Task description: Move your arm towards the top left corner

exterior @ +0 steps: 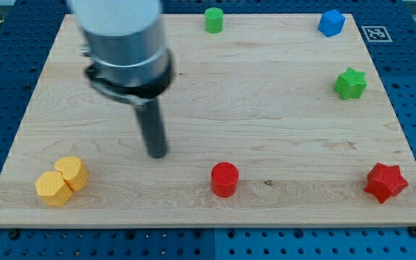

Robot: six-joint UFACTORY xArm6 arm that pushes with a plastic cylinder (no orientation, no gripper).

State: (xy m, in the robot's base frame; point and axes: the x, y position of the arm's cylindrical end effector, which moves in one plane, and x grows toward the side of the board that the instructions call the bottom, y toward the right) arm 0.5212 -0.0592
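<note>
Wooden desk [280,108] carries seven blocks: two yellow [62,180] touching at the view's bottom left, red cylinder [224,179], red star [386,182], green star [350,84], green cylinder [214,20], blue block [331,22]. I have no jaws; my tip [157,154] holds nothing, left of centre, above-right of the yellows.

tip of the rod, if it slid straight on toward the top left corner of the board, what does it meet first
Nothing, as far as the view shows. My tip sits left of centre; the yellow blocks lie toward the bottom left, off that line. The arm's own body hides part of the path.
</note>
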